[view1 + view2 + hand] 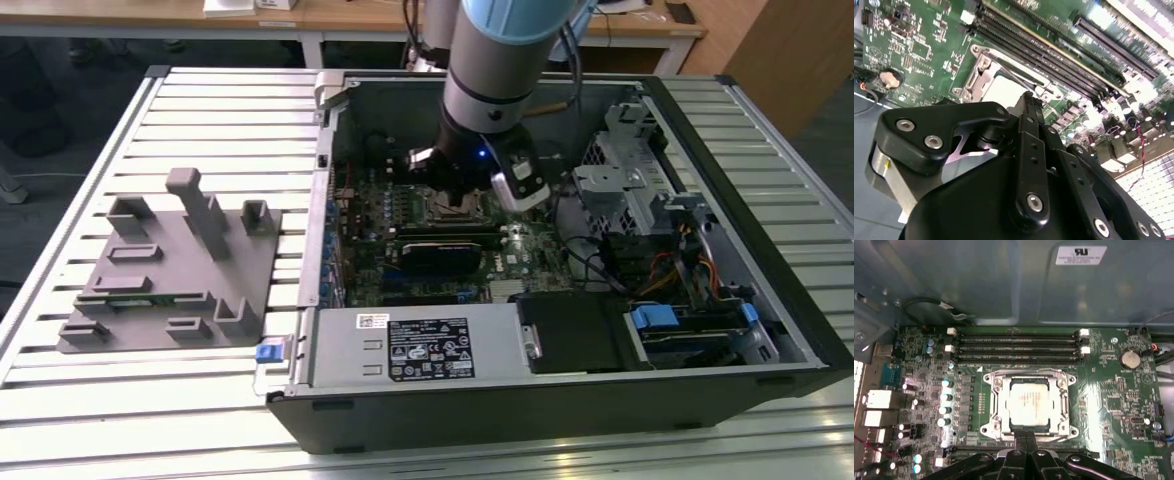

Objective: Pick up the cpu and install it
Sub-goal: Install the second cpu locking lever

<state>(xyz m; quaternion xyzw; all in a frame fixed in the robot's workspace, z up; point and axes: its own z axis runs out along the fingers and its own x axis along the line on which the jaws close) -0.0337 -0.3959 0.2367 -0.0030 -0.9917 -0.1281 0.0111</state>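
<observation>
Pale silver-white square cpu (1027, 402) seated in metal socket frame (994, 405) on green motherboard (1114, 390). Black hand (1026, 436) pressed together, empty, just beside socket edge. Black memory slots (1016, 347) beyond.

You are working under even overhead light: in the exterior view the slatted table (200, 130) is bright and washed pale, while the inside of the computer case (561, 400) sinks into shadow beneath the arm (501, 60), where a small blue light glows. In the first wrist view glare bleaches the cpu (1028, 402) almost white, and the case wall (979, 280) above the motherboard (1114, 390) looks hazy and soft. In the second wrist view the pincer (1026, 102) sits close to the lens as a dark, slightly blurred mass, and the far edge of the board burns out to white.
</observation>
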